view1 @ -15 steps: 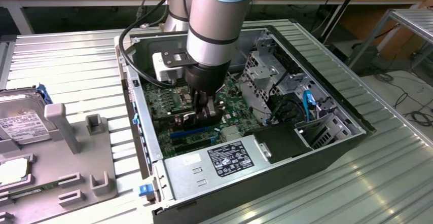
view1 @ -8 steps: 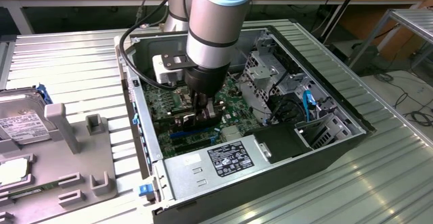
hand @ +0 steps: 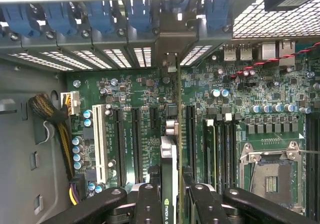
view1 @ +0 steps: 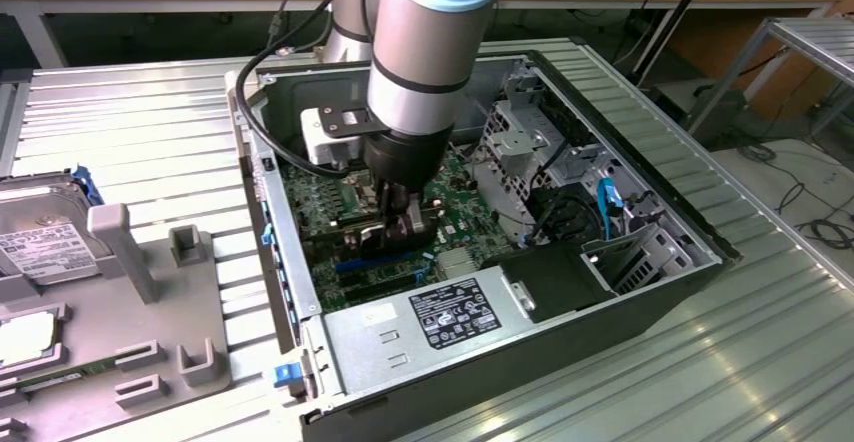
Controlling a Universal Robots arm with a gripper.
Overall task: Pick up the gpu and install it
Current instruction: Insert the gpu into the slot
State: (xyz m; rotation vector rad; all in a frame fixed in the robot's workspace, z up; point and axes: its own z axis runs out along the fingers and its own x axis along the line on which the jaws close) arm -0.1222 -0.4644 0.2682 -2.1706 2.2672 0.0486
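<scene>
Gripper [hand: 172, 206] is clamping the gpu [hand: 169, 156], with its fingers [hand: 148, 204] closing partway on either face of the card. We are seeing the card standing on edge, running straight out from the fingers across the green motherboard [hand: 235, 114] toward the rear slot covers [hand: 100, 58]. Arm [view1: 414, 82] is reaching down inside the open computer case [view1: 310, 87]. Whether the card is sitting in a slot, we cannot tell.

I see a dark green motherboard [hand: 150, 99] speckled with silver-topped blue capacitors [hand: 87, 114], bright blue plastic latches [hand: 60, 17], a black gripper [hand: 172, 196], a slim black gpu card [hand: 170, 169] bearing a green logo, and, at the exterior view's left, a silver hard drive [view1: 47, 232] with a white label.
</scene>
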